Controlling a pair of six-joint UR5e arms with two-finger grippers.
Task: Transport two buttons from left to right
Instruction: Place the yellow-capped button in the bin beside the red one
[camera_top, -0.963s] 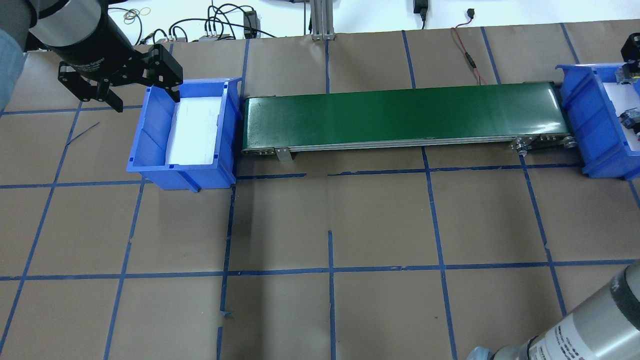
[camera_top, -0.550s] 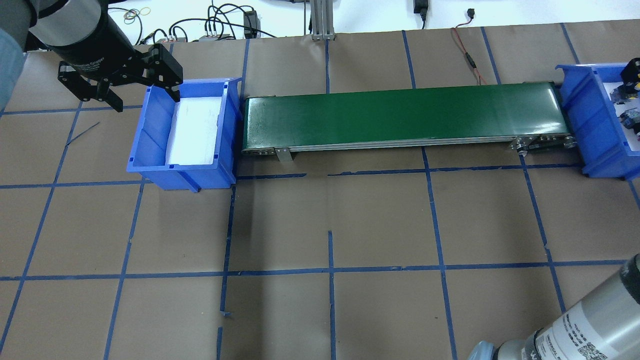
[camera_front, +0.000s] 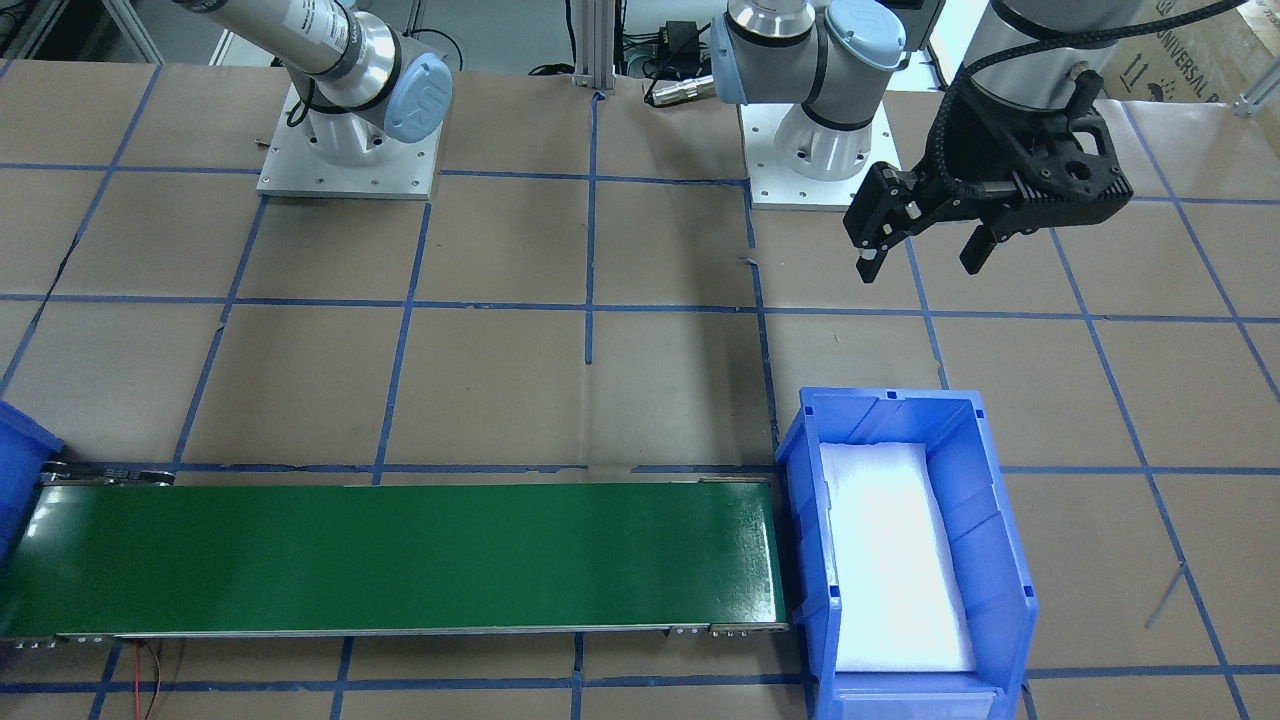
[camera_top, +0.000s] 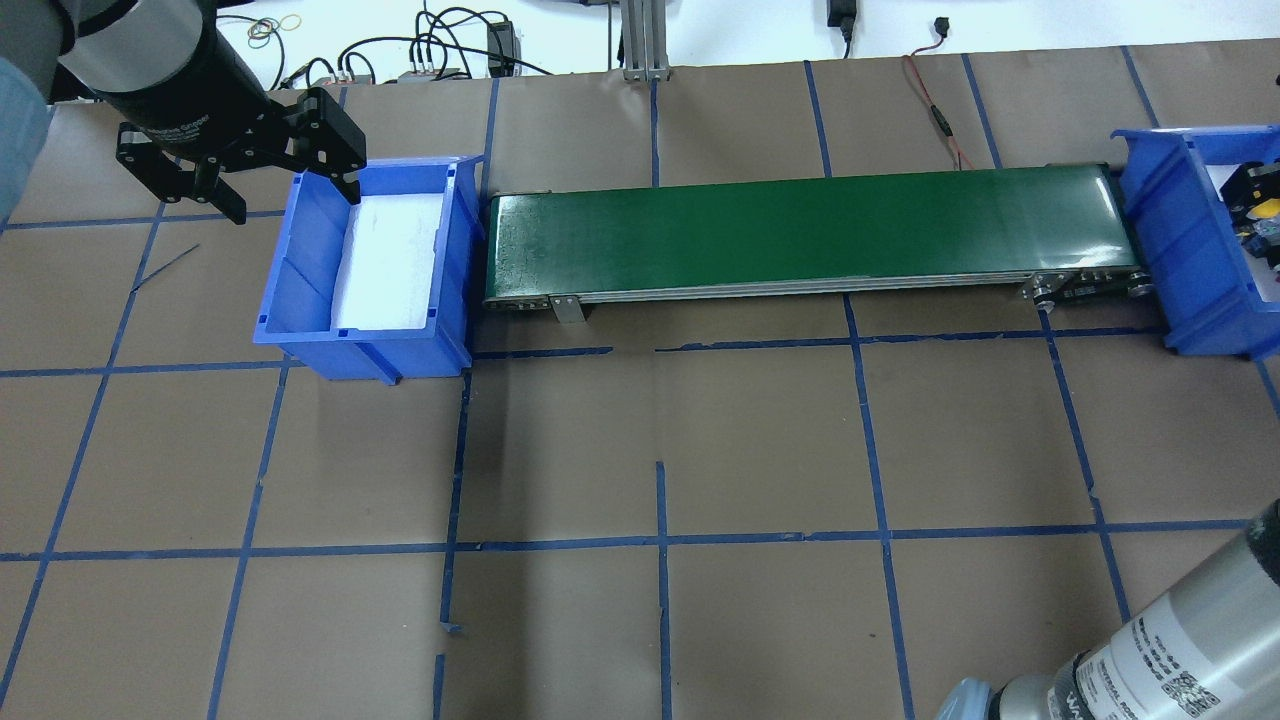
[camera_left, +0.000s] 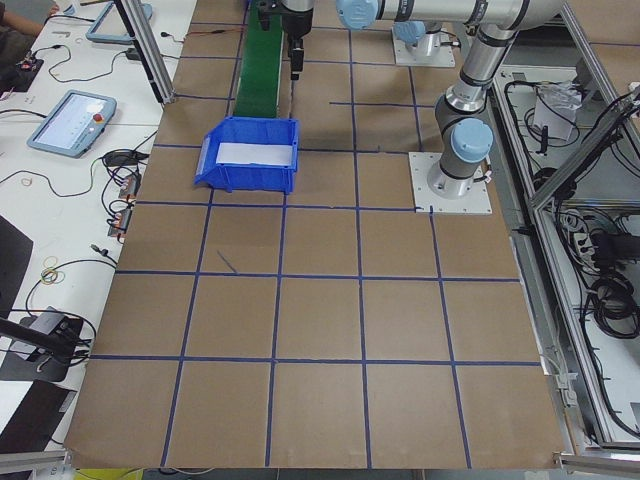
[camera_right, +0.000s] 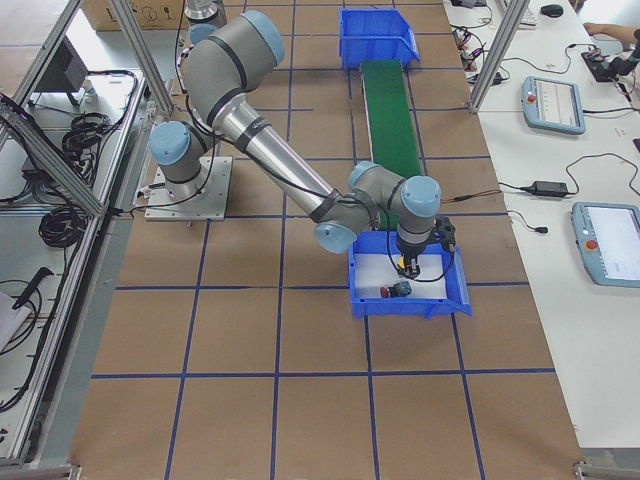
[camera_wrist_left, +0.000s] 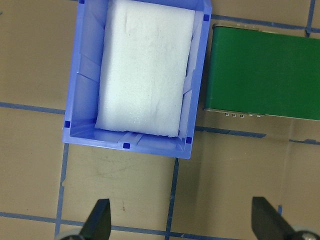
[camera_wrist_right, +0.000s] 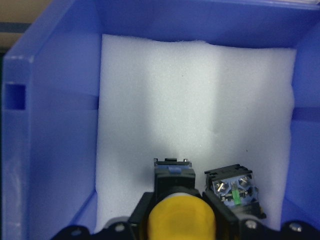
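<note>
Right tool (camera_right: 404, 262) clamped on the yellow button (camera_wrist_right: 182, 218), cap facing the wrist, long axis along the tool's approach, body pointing down at the foam (camera_wrist_right: 195, 100) inside the right bin (camera_wrist_right: 55, 125). Red button (camera_right: 386, 292) lies on that foam just beside the tool; can't tell if a finger touches it. Bare foam ahead of the tool. Judgement: drop spot is directly below, so release needs only a clean opening. Far past the belt (camera_top: 800, 230), left tool (camera_front: 922, 266) hangs wide open, empty, near the left bin (camera_top: 300, 260).
</note>
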